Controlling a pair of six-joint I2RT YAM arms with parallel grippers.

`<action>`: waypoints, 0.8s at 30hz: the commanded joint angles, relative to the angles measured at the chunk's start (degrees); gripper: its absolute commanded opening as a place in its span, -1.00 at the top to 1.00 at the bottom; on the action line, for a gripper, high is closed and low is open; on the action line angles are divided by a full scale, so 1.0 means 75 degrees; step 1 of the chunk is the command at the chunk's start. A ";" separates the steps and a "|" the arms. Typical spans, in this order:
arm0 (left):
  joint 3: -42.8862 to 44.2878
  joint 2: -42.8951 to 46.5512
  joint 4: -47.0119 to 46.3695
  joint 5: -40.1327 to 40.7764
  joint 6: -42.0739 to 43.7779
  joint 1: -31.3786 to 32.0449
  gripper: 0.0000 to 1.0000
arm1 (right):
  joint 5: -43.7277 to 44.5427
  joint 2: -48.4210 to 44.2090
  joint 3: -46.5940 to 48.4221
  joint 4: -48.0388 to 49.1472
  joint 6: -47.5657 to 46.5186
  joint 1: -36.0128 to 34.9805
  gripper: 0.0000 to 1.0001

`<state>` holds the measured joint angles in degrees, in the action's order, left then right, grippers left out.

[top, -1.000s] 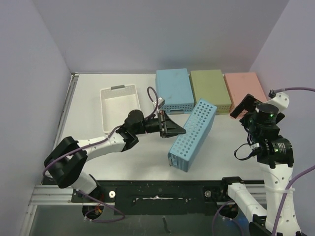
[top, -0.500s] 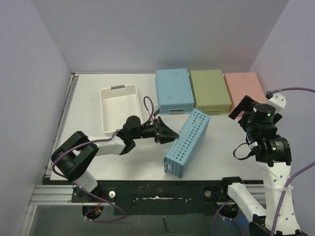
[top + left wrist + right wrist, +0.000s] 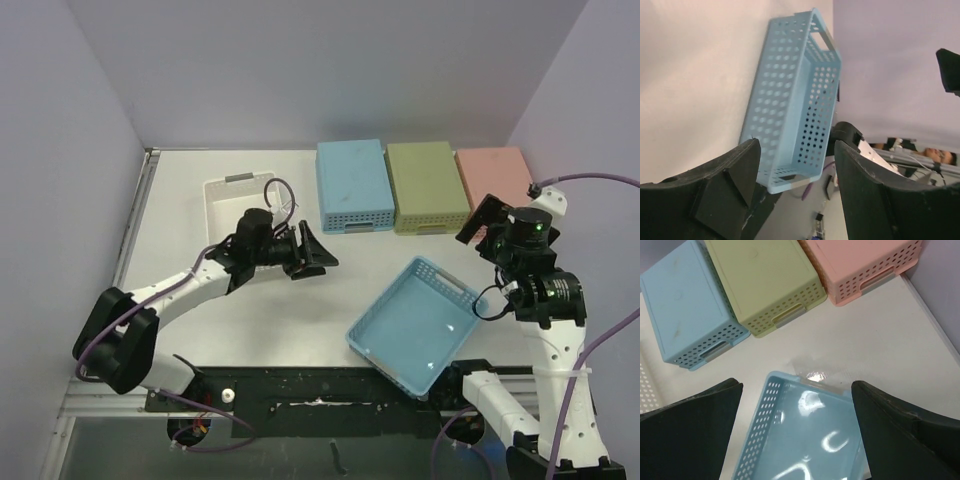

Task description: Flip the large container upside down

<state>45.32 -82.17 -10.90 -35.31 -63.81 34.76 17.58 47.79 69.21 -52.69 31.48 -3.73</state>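
The large container, a light blue perforated basket [image 3: 415,322], lies flat on the table at the near right with its open side up. Its near corner reaches past the table's front edge. My left gripper [image 3: 318,250] is open and empty, a hand's width to the left of the basket and clear of it. In the left wrist view the basket [image 3: 790,100] shows beyond the gripper [image 3: 797,170]. My right gripper [image 3: 482,218] hovers open above the basket's far right end. The right wrist view looks down into the basket [image 3: 805,440] between the spread jaws of the gripper [image 3: 797,387].
A white basket [image 3: 240,205] sits open side up at the back left, just behind my left arm. Three upside-down baskets line the back: blue [image 3: 352,185], green [image 3: 427,185] and pink [image 3: 497,178]. Walls close in on both sides.
My left gripper has opened, let go of the blue basket and drawn back to the left. The basket, which stood on its side, has dropped flat, open side up.
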 commanded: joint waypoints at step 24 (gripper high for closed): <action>0.3495 -0.1554 0.4548 0.7022 0.4647 -0.0088 -0.49 | -0.1415 0.0440 -0.0554 0.0158 0.0144 -0.0001 -0.95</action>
<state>69.28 -91.68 27.44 12.53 -32.86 34.09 8.10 52.36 65.28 -52.42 32.01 -3.73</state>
